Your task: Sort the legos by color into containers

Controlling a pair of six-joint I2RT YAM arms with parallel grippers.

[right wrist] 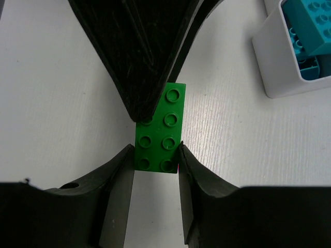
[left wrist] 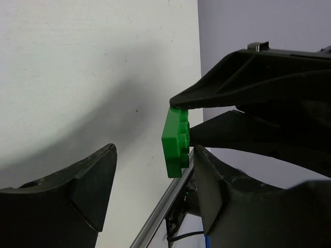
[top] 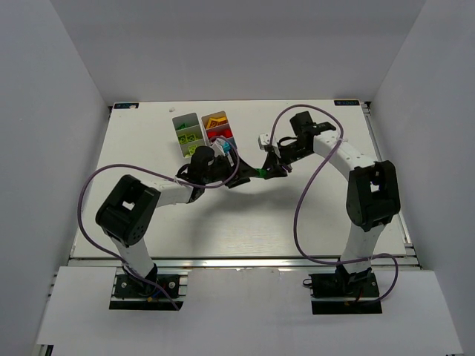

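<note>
My right gripper (right wrist: 156,161) is shut on a dark green lego (right wrist: 160,129), pinching its near end at mid-table (top: 262,173). My left gripper (left wrist: 155,188) is open around the same lego (left wrist: 176,144). The lego sits close to the left gripper's right finger (left wrist: 222,191) and far from the other. In the right wrist view one left finger (right wrist: 134,57) overlaps the lego's far corner. Two white containers (top: 183,121) (top: 225,121) stand at the back left, holding lime green, orange, red and cyan legos. A cyan lego (right wrist: 310,26) lies in a compartment (right wrist: 274,67).
Both arms meet over the middle of the table, cables looping to each side. The trays stand just behind the left gripper. A metal rail (left wrist: 165,206) marks the table edge, and white walls enclose the table on three sides.
</note>
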